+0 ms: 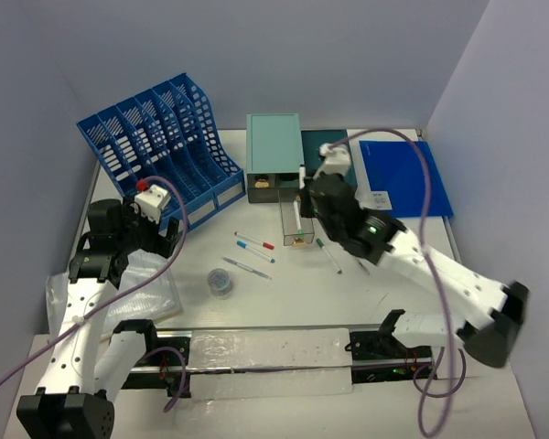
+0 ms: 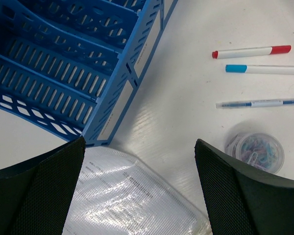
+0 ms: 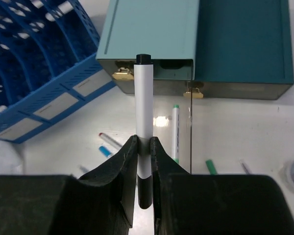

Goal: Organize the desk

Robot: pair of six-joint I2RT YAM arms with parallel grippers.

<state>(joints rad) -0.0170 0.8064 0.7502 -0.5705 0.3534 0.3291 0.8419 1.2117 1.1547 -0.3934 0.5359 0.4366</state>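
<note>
Sorting is partly done. The bench (image 1: pixel 348 302) fills the middle of the overhead view, from the arm bases up to the back wall. The right end effector (image 3: pixel 143 147) is clamped on a white marker (image 3: pixel 143 98), poised by the pulled-out clear drawer (image 1: pixel 287 224) in front of the teal box (image 1: pixel 274 142) at upper centre. One green-capped pen (image 3: pixel 175 129) already lies in that drawer. The left end effector (image 2: pixel 139 181) stands wide and empty beside the blue file rack (image 2: pixel 63 58). Outstanding, all loose on the bench: red marker (image 2: pixel 250 51), blue marker (image 2: pixel 264 69), thin pen (image 2: pixel 259 103), green pen (image 1: pixel 328 254), paper-clip tub (image 2: pixel 257 151), plastic sleeve of papers (image 2: pixel 132 196)
</note>
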